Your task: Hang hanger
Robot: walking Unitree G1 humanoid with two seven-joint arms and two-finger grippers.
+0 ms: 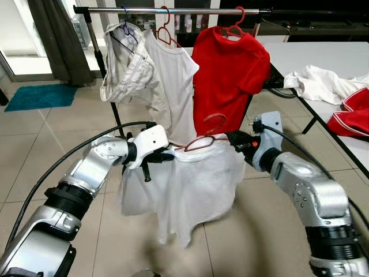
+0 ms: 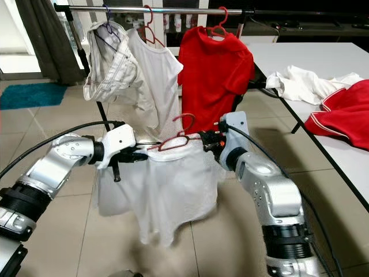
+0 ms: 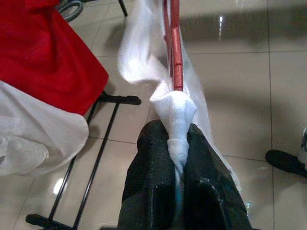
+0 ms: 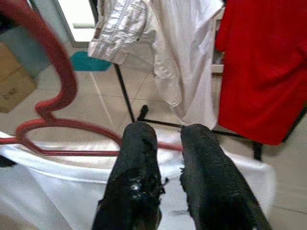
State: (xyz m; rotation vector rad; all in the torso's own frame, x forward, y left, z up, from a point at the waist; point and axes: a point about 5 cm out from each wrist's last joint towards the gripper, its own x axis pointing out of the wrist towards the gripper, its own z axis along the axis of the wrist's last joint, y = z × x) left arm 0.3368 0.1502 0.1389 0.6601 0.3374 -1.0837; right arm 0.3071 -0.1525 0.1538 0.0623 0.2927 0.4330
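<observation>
Holding a red hanger [image 1: 203, 138] with white shirt [image 1: 187, 187] below the rail [image 1: 173, 10]: left gripper [image 3: 176, 143] clenched on its cloth-wrapped end, right gripper [image 4: 168, 143] open at the other shoulder; risk, fabric slipping lets it tilt.
</observation>
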